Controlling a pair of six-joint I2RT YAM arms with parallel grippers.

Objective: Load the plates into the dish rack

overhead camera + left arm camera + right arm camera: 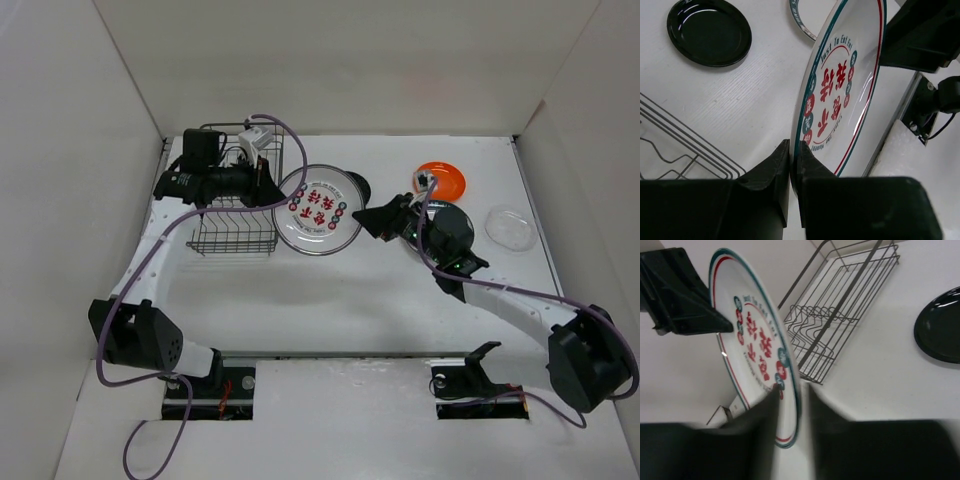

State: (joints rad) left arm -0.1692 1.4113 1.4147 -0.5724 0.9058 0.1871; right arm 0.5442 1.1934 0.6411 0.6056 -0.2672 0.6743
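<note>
The white plate with the red pattern (318, 212) is held just right of the wire dish rack (235, 215). My left gripper (275, 190) is shut on its left rim, seen close in the left wrist view (794, 145) with the plate (840, 85) between the jaws. My right gripper (372, 220) straddles the opposite rim; in the right wrist view (792, 390) one finger is against the plate (755, 335) and the other stands apart from it. The green-rimmed plate (455, 232) lies partly under my right arm. The orange plate (445, 180) lies behind it. The black plate (357, 186) peeks out behind the held plate.
The rack (840, 315) holds no plates; its corner wires show in the left wrist view (680, 155). A clear shallow lid (508, 227) lies at the right. White walls enclose the table on three sides.
</note>
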